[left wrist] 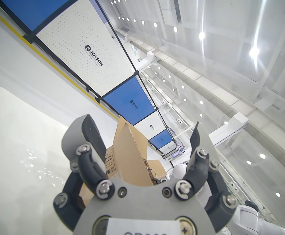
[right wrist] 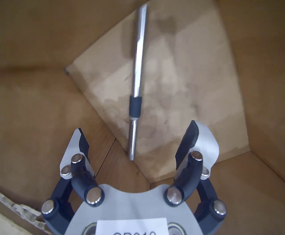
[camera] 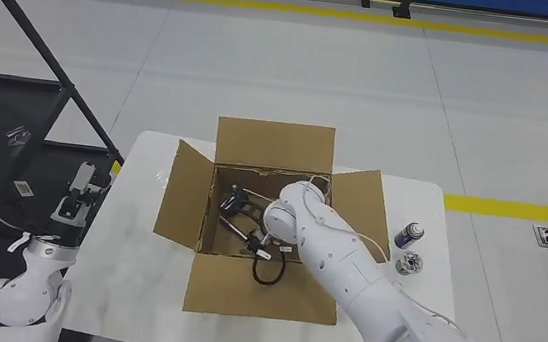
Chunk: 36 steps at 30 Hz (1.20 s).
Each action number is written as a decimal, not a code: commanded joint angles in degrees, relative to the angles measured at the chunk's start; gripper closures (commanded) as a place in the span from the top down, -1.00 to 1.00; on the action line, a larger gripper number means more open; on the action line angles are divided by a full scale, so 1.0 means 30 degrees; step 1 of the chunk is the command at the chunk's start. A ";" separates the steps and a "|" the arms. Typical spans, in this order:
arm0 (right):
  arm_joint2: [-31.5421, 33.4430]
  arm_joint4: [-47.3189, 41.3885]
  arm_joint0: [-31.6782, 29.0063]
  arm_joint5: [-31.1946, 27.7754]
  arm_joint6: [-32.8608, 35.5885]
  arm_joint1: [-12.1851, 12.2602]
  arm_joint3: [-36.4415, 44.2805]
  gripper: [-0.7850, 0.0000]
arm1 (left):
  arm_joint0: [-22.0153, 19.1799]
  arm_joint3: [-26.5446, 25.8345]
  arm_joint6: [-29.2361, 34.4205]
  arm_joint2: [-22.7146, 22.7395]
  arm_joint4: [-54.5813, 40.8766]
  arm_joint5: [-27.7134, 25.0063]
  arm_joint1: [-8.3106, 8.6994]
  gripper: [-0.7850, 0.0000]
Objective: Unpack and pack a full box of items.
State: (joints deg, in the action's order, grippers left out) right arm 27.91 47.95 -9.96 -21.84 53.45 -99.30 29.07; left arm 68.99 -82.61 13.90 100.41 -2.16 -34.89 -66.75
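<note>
An open cardboard box (camera: 275, 143) stands in the middle of the white table (camera: 134, 257), its flaps spread outward. My right gripper (right wrist: 135, 142) hangs open inside the box, just above its floor (right wrist: 189, 89). A thin metal rod (right wrist: 138, 73) with a black band lies on that floor, one end reaching in between the open fingers without touching them. From above, the right arm (camera: 299, 224) bends down into the box. My left gripper (left wrist: 144, 133) is open and holds nothing, off the table's left edge (camera: 80, 183), tilted upward with the box (left wrist: 129, 155) beyond it.
A small spray can (camera: 409, 235) and a smaller round item (camera: 408, 263) stand on the table right of the box. A black frame (camera: 54, 67) and a dark surface with small bits lie to the left of the table.
</note>
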 commanded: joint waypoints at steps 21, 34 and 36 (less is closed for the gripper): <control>-0.0265 0.0647 -0.0858 0.0694 -0.1438 -0.0371 0.0436 1.00 | 0.0404 -0.0775 -0.0259 -0.0056 0.0357 0.0461 0.0013 1.00; -0.0631 0.1047 -0.1227 0.2826 -0.2761 -0.1701 -0.1896 1.00 | 0.0717 -0.1065 -0.0954 -0.0187 0.0582 0.0605 -0.0021 1.00; -0.0656 0.1162 -0.1207 0.2818 -0.3194 -0.1862 -0.2447 1.00 | 0.0765 -0.1044 -0.1028 -0.0186 0.0557 0.0598 -0.0025 1.00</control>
State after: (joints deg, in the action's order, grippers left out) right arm 26.02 51.19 -13.62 -13.13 44.64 -104.63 22.67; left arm 71.20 -85.79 10.93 99.85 -0.43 -33.08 -66.81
